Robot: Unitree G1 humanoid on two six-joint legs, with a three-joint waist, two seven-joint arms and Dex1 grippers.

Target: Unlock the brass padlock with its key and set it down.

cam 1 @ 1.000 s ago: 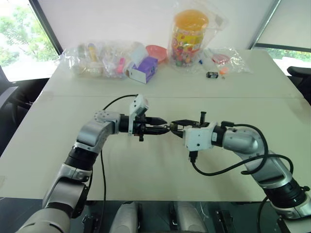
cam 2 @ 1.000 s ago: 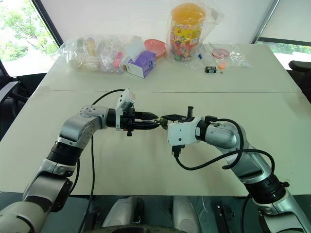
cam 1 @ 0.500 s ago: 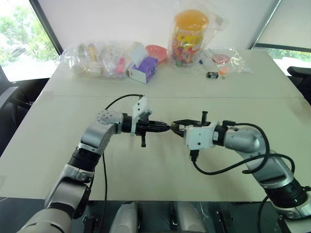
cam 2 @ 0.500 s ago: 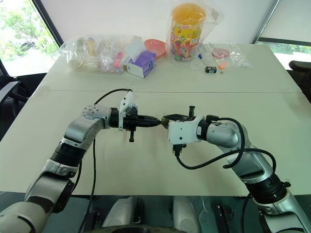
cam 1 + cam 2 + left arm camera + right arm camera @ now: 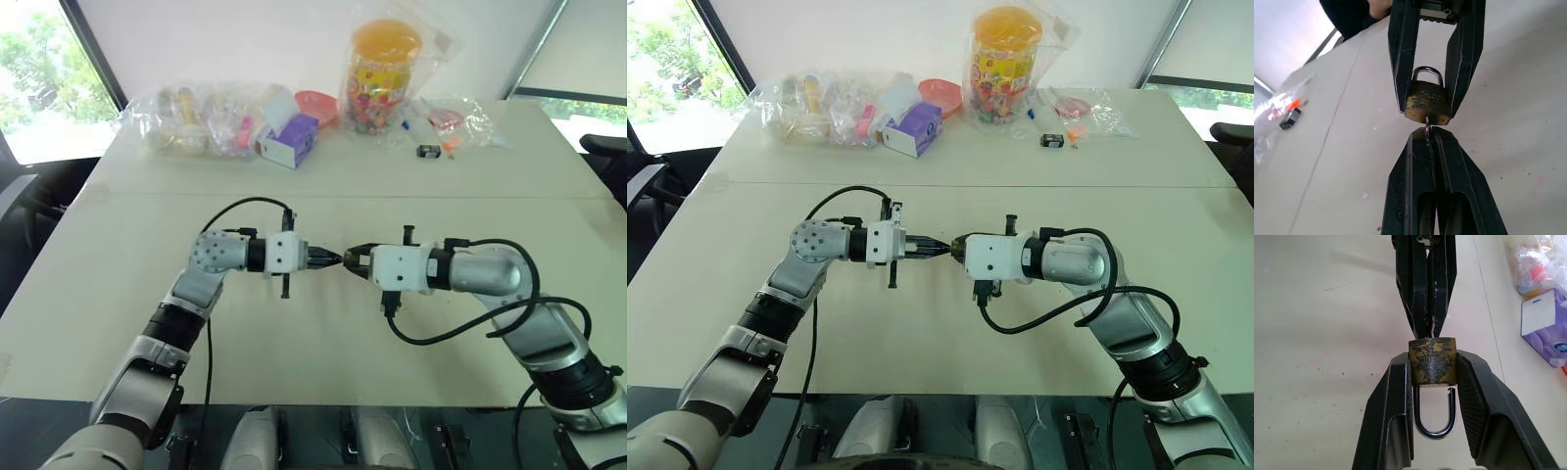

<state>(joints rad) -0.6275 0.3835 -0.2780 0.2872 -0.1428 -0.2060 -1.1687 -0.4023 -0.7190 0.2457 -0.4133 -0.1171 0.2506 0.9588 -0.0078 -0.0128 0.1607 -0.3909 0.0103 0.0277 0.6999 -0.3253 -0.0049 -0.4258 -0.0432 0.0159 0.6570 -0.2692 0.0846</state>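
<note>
Between the right gripper's (image 5: 1432, 369) fingers, the brass padlock (image 5: 1433, 362) sits clamped, steadied for the left gripper's (image 5: 1428, 139) pinched key (image 5: 1427, 122).

Office meeting room, long pale table (image 5: 118, 294), big windows (image 5: 39, 78)

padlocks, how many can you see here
1. The brass padlock is off the table, clamped by its body in the right gripper, while the left gripper pinches the key in its keyhole. More could be hidden in the clear bags at the back.
</note>
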